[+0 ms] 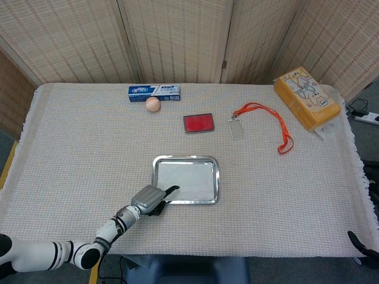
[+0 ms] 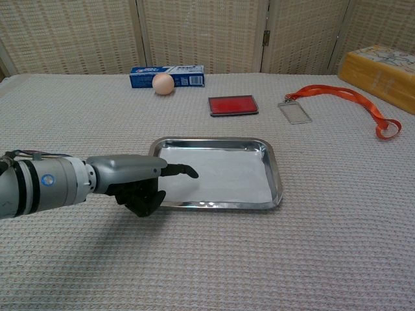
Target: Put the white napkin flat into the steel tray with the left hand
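White and thin, the napkin is lying flat inside the steel tray, filling most of its floor, so I am judging the placing as good as done; it is going to handle as light and limp, sliding easily on the polished metal and creasing if I drag it, so any further touch should be a gentle press near an edge or corner rather than a pinch in the middle; my left hand is hovering at the tray's near-left corner, one finger pointing out over the napkin and the rest curled under, holding nothing; I cannot tell whether that fingertip is touching the paper; my right hand is partly showing at the lower right edge of the head view; the tray is sitting on a woven, pale table cloth that is giving good grip; behind the table, rattan screen panels are closing off the room.
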Robot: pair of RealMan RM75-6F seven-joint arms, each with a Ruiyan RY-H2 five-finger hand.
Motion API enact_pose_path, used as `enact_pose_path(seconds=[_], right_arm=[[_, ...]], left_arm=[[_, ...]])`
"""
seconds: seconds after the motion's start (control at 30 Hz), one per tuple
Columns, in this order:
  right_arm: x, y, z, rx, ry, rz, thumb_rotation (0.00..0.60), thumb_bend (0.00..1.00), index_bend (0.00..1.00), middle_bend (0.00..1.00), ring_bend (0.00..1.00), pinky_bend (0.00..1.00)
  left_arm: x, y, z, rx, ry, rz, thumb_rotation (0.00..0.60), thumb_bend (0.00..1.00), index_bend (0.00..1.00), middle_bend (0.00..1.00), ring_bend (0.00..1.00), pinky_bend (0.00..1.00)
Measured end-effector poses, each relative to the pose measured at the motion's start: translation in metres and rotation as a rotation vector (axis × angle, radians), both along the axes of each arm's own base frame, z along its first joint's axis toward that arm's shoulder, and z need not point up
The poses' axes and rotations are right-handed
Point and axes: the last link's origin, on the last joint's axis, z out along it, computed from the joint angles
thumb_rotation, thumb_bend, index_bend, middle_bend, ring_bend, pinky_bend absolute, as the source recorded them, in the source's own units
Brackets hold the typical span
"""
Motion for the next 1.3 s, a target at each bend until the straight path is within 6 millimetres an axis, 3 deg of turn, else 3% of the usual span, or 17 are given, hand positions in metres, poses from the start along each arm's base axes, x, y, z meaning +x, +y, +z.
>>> enact_pose_path(seconds=[0.4, 0.83, 1.1, 1.3], right_arm=[[0.004, 0.002, -0.002, 0.02, -0.004, 0.026, 0.6, 0.31, 0.0, 0.0, 0.0, 0.0], [0.003, 0.002, 0.001, 0.001, -0.007, 0.02, 0.6, 0.31, 0.0, 0.0, 0.0, 0.0], [0.002, -0.001, 0.0, 0.001, -0.011, 0.01, 0.6, 0.31, 0.0, 0.0, 0.0, 0.0], [0.003, 0.0, 0.0, -0.002, -0.015, 0.016, 0.6, 0.31, 0.0, 0.0, 0.0, 0.0]], left_arm=[[0.002, -0.019, 0.002, -0.005, 0.019, -0.037, 0.6, 0.84, 0.13, 1.0, 1.0, 1.0], [-0.01, -0.012, -0.015, 0.013, 0.074, -0.041, 0.6, 0.84, 0.15, 1.0, 1.0, 1.0], [-0.003, -0.01, -0.018, 0.024, 0.044, -0.056, 0.6, 0.84, 0.11, 1.0, 1.0, 1.0], [0.008, -0.01, -0.012, 0.049, -0.022, -0.068, 0.6, 0.81, 0.01, 1.0, 1.0, 1.0]])
